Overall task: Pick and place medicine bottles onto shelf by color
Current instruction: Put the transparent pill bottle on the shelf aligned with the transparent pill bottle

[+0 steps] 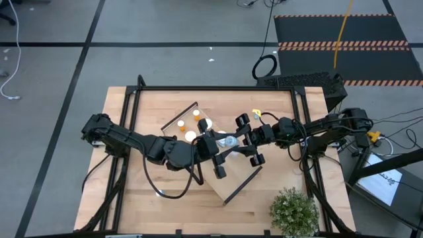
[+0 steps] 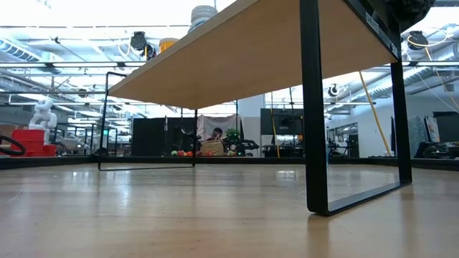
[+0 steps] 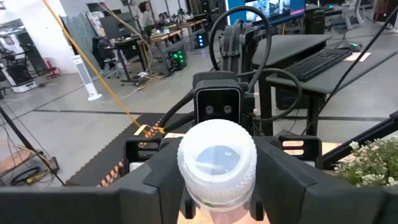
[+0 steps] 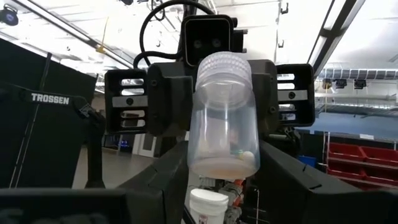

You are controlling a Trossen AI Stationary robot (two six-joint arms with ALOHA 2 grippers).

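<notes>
The clear bottle (image 4: 221, 124) hangs in the air in the middle of the high view, above the shelf (image 1: 234, 180). Two pincers hold it at once. The right pincer (image 1: 234, 141) grips its see-through body. The left pincer (image 3: 217, 180) has its fingers (image 3: 163, 175) on both sides of the white cap and looks closed on it too.

I think this is a hand-over from one arm to the other. Next, one pincer has to let go slowly, and only when the other one holds tight, or the bottle will drop.

The two arms are very close, so they should back away straight. Other bottles (image 1: 196, 125) stand just up and left on the shelf. The lower right part of the shelf looks free. A plant (image 1: 294, 210) sits at the desk's lower right corner, well apart.
</notes>
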